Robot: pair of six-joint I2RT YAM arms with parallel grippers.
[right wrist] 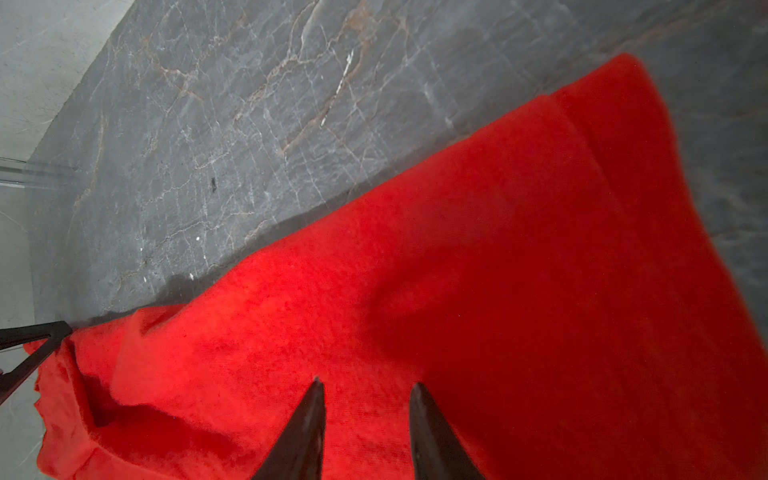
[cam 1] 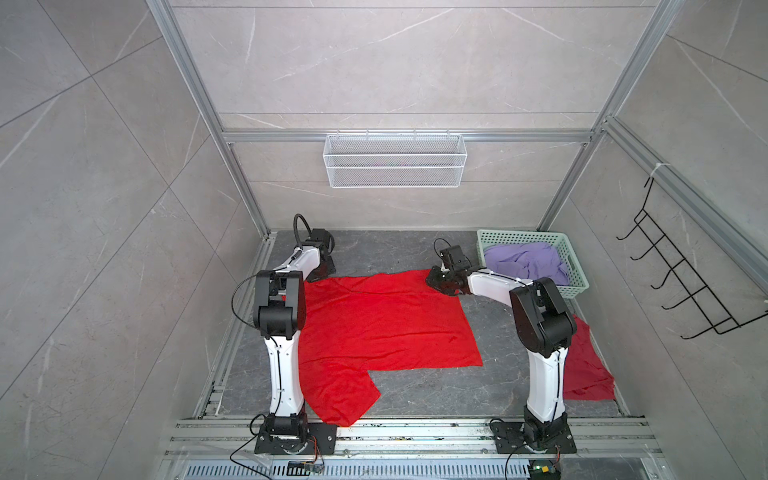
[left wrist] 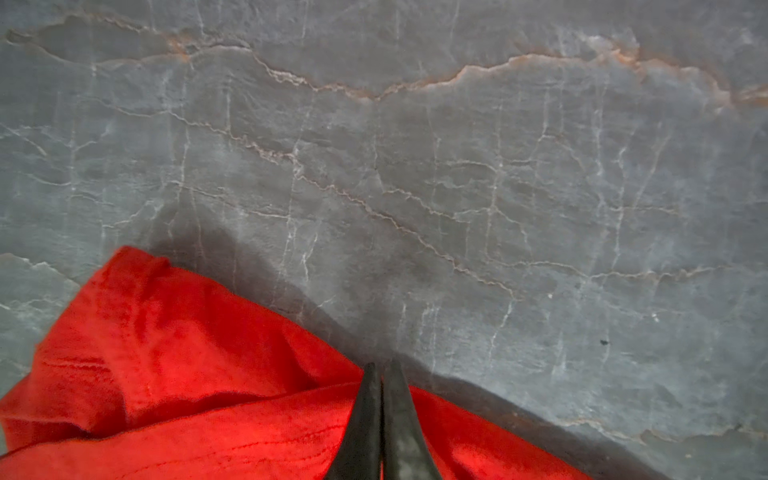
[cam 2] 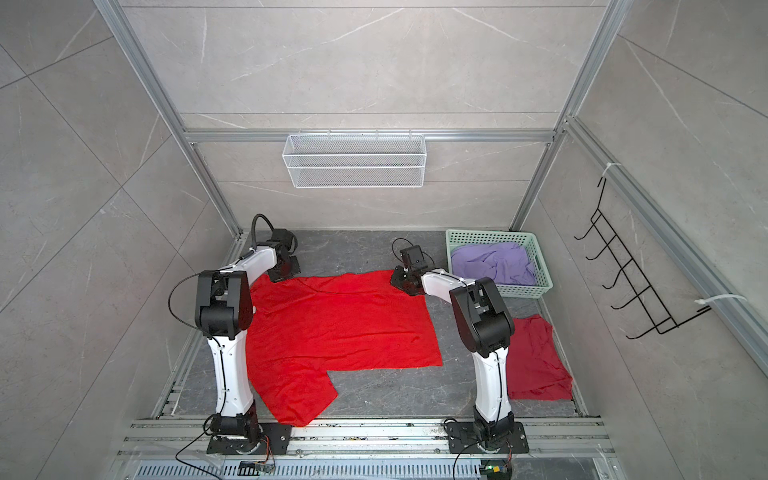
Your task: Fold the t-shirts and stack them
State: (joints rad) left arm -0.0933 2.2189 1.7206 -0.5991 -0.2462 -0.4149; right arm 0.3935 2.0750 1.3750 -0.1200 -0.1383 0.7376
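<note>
Pincers | left pincer (left wrist: pixel 382 366) clamped on bright red t-shirt (cam 1: pixel 386 328) | right pincer (right wrist: pixel 366 383) part-open over it

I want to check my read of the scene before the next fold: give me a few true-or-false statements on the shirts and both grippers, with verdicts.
1. The lavender shirt lies inside the mint-green basket. True.
2. The left gripper has its jaws wide open. False: they are shut, pinching a far corner of the bright red shirt.
3. The darker red shirt is stacked on the bright red shirt. False: it lies apart, rumpled, near the right arm's base.
4. The right gripper has its fingers apart over the bright red shirt. True.
</note>
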